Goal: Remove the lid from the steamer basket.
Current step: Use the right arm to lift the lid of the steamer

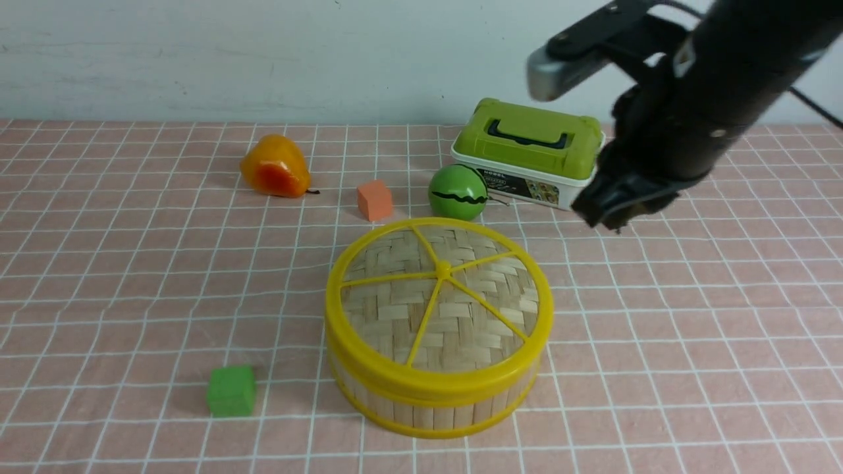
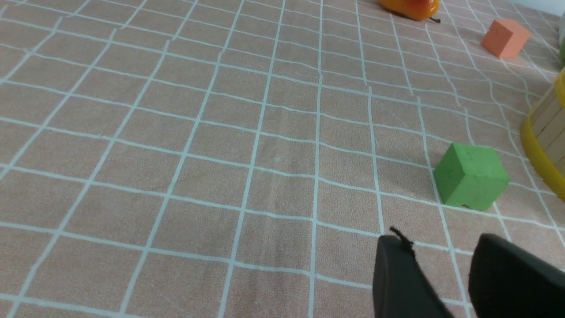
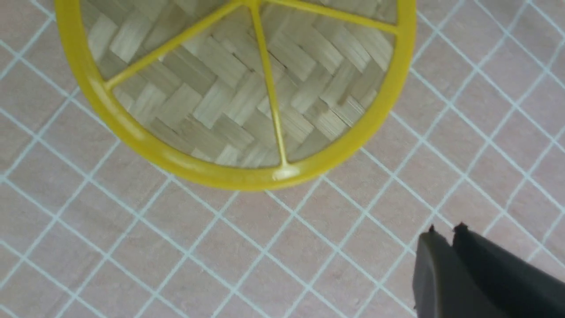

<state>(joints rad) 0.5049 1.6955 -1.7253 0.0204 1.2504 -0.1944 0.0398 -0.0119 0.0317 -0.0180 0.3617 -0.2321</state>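
Lid (image 1: 438,289): on steamer basket (image 1: 428,408), lower centre.
Right gripper (image 1: 602,214): upper right, jaws together.
Left gripper (image 2: 441,251): jaws seemingly apart.

Pink grid-cloth table (image 1: 132,296). Near: yellow-rimmed bamboo steamer basket (image 1: 435,409), green cube (image 1: 231,390) left. Far: orange pear (image 1: 274,166), orange cube (image 1: 375,200), striped green ball (image 1: 458,192), green-lidded white box (image 1: 530,148).
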